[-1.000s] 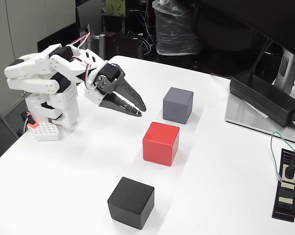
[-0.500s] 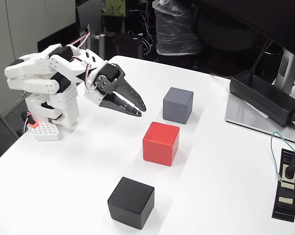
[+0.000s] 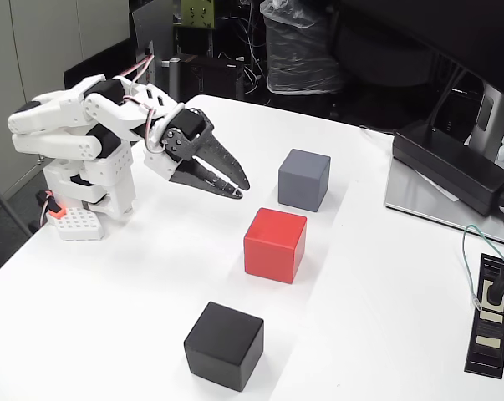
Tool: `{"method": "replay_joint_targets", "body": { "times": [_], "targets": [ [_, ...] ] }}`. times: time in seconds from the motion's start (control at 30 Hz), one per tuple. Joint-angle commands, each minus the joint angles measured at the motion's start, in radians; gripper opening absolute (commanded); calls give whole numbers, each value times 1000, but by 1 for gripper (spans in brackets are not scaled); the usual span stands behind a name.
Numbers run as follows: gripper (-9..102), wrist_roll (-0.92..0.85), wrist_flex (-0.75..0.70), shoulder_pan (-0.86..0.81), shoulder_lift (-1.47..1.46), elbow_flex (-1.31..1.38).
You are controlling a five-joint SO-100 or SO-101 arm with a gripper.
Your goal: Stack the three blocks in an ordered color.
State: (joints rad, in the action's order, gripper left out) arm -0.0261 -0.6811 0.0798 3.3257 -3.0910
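The pincer [image 3: 238,189] hangs above the white table [image 3: 151,292] in the fixed view, its dark fingers drawn together with their tips nearly meeting, clenched and holding nothing. It points down and to the right from the folded white arm [image 3: 84,134], whose base stands at the table's left edge. The three blocks sit apart from one another in a loose diagonal line on the tabletop, none stacked. The grey block [image 3: 304,180] is farthest back, to the right of the fingertips and clear of them. The red block [image 3: 275,245] rests in the middle, just below and right of the pincer tips. The black block [image 3: 224,345] lies nearest the camera. On the right, a long black power adapter [image 3: 448,165] rests on a monitor stand's base [image 3: 435,209].
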Motion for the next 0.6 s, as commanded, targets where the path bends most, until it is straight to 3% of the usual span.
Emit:
{"method": "replay_joint_targets", "body": {
  "times": [0.0, 0.57],
  "targets": [
    [4, -18, 0, -3, 3, 5],
    [5, -21, 0, -5, 3, 5]
  ]
}}
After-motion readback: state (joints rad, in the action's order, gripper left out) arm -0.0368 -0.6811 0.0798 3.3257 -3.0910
